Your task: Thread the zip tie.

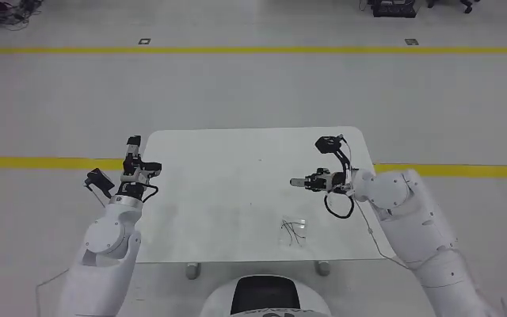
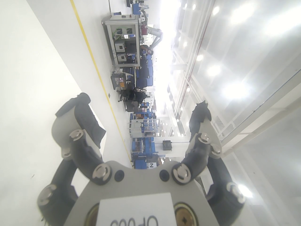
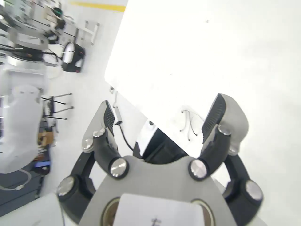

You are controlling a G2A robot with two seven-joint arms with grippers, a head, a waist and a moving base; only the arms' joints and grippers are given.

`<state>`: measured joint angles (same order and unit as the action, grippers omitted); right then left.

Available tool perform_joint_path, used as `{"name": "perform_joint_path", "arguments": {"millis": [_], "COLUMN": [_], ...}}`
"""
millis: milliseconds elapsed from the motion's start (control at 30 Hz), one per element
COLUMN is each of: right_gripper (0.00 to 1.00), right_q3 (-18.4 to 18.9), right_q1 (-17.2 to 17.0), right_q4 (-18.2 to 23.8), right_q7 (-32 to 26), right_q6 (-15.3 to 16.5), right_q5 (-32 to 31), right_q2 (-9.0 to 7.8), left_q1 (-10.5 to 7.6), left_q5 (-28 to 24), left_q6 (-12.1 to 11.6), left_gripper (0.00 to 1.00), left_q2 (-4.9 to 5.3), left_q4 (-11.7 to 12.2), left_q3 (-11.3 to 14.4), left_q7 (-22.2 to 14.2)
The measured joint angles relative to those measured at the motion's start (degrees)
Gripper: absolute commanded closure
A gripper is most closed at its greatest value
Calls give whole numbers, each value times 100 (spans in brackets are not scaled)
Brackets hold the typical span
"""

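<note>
My right wrist view catches the zip ties (image 3: 189, 124) lying on the table (image 3: 188, 48) near my edge; my left wrist view faces the hall. My right gripper (image 3: 162, 109) and left gripper (image 2: 143, 105) are both spread wide and empty.

Top view looks down on the table (image 1: 238, 182); right wrist view shares it, nearer and oblique; left wrist view faces away.
</note>
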<state>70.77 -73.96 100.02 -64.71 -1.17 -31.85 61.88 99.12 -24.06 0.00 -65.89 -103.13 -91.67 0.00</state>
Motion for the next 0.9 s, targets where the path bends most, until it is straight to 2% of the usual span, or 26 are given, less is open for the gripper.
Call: {"name": "perform_joint_path", "arguments": {"millis": [100,167,267,400,833,900], "right_gripper": [0,0,0,0,0,0], "right_q3": [-304,-558,-868,-1221,-1225,-1364], "right_q1": [299,506,721,827,827,847], "right_q4": [88,69,3,-62,-59,-124], "right_q7": [-617,-1065,-1441,-1498,-1493,-1493], "right_q6": [-125,-231,-418,-533,-530,-514], "right_q5": [-563,-747,-801,-893,-891,-1027], "right_q2": [7,25,66,75,73,62], "left_q1": [0,0,0,0,0,0], "left_q5": [0,0,0,0,0,0], "left_q6": [0,0,0,0,0,0], "left_gripper": [0,0,0,0,0,0], "left_q2": [0,0,0,0,0,0], "left_q4": [0,0,0,0,0,0], "left_q3": [0,0,0,0,0,0], "left_q7": [0,0,0,0,0,0]}}
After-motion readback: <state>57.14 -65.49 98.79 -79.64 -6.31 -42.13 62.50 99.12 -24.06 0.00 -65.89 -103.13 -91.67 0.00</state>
